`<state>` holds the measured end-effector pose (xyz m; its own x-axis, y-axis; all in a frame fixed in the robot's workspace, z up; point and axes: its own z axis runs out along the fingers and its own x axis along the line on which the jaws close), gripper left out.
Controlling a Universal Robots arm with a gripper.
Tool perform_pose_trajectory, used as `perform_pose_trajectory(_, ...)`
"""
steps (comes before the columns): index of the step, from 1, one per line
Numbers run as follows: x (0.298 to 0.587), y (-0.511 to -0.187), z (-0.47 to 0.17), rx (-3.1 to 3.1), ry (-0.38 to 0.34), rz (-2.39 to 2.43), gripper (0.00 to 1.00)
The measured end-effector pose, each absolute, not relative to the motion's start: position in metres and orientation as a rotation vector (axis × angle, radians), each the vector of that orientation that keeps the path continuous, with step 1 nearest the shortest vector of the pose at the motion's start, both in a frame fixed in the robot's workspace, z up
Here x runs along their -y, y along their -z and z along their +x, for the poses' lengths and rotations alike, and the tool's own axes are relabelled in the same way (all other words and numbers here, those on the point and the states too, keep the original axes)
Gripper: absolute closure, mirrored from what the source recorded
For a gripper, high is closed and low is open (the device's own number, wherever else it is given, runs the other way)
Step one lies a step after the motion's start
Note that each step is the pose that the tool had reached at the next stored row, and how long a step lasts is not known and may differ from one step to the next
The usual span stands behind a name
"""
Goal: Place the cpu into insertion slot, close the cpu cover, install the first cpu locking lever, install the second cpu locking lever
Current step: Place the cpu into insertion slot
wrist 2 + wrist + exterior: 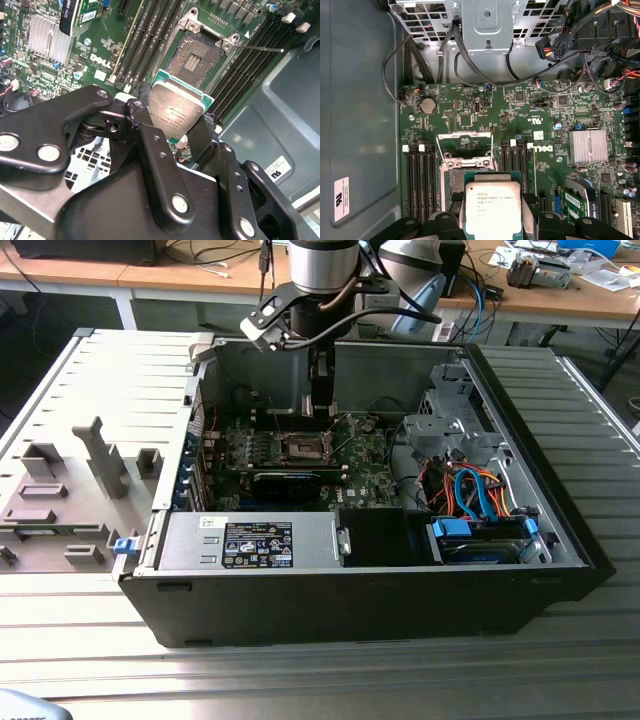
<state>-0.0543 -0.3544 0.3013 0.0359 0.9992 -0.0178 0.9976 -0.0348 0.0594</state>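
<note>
Pinching the cpu [176, 111] by 2 opposite edges, the tool [175, 116] hangs near the insertion slot [192, 61] — chip likely light, stiff, slick-topped, fragile underside; hold edges only.

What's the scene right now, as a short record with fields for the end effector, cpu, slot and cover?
end effector: shut on the cpu, inside the computer case
cpu: gripped at two edges, metal top showing, not in the insertion slot
insertion slot: empty, dark centre exposed
cpu cover: open, clear of the insertion slot
motherboard: green, inside the computer case
</note>
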Motion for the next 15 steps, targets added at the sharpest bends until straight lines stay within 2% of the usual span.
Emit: perform_pose_trajectory(15, 0.3544, -0.3002, -0.0579, -2.143, -0.044, 2.220, 0.45)
